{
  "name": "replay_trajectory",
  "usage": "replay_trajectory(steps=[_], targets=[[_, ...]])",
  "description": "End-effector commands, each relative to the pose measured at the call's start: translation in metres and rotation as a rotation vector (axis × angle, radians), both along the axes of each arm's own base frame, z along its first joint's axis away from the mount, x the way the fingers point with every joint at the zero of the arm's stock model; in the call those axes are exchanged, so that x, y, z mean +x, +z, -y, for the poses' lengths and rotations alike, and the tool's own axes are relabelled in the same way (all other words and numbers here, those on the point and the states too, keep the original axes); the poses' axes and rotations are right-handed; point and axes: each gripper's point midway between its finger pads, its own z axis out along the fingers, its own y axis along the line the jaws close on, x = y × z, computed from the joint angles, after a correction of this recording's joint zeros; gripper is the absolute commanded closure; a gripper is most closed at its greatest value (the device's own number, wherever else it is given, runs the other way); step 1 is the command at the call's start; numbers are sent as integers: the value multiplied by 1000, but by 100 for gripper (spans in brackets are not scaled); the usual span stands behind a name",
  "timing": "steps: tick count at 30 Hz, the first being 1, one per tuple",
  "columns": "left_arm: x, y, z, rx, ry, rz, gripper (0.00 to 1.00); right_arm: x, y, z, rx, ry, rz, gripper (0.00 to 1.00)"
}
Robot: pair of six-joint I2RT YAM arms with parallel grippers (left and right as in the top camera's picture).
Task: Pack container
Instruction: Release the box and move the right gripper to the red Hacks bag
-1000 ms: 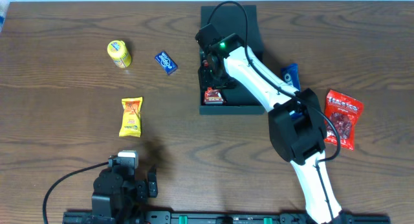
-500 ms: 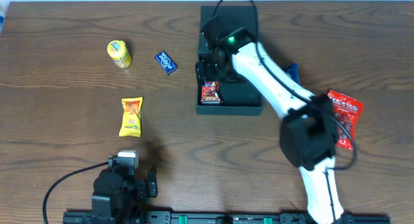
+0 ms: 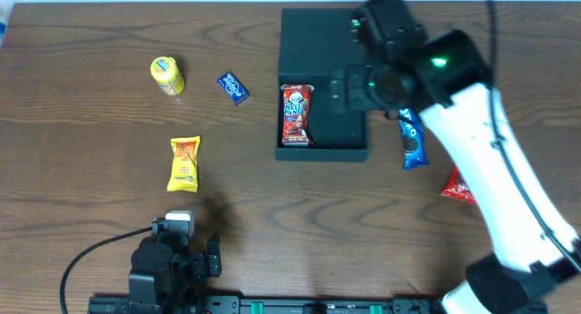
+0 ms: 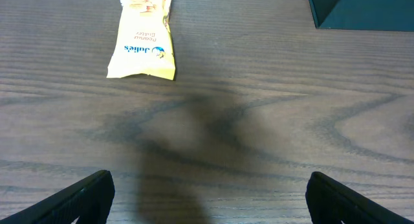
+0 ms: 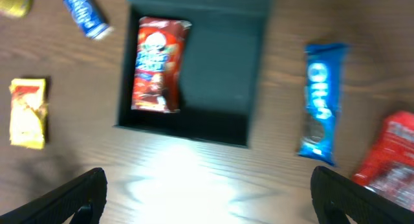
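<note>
The dark teal container stands open at the table's far middle, its flap lid lying flat behind it. A red snack packet lies flat along the box's left side. My right gripper hovers high over the box's right half, open and holding nothing. In the right wrist view the container and the red packet lie well below the gripper. My left gripper rests at the near edge, open and empty, far from the box.
Left of the box lie a yellow round snack, a small blue packet and a yellow packet, the last also in the left wrist view. A blue cookie packet and a red bag lie to its right.
My right gripper has opened, left the red packet lying in the box, and risen up and to the right. The left arm has not moved.
</note>
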Motion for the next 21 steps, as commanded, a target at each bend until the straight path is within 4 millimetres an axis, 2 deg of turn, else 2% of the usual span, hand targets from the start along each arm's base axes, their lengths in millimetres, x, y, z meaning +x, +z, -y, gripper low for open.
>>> replay_trajectory(steps=[1, 5, 11, 21], targets=[[-4, -15, -3, 4, 20, -47, 4, -8, 9, 37, -66, -66, 45, 1], [-4, -15, -3, 4, 20, -47, 4, -29, -3, 67, -72, -134, 18, 1], [-4, -15, -3, 4, 20, -47, 5, -67, -44, 117, -106, -241, -63, 1], [-4, -15, -3, 4, 20, -47, 4, -91, -125, 180, -133, -448, -183, 1]])
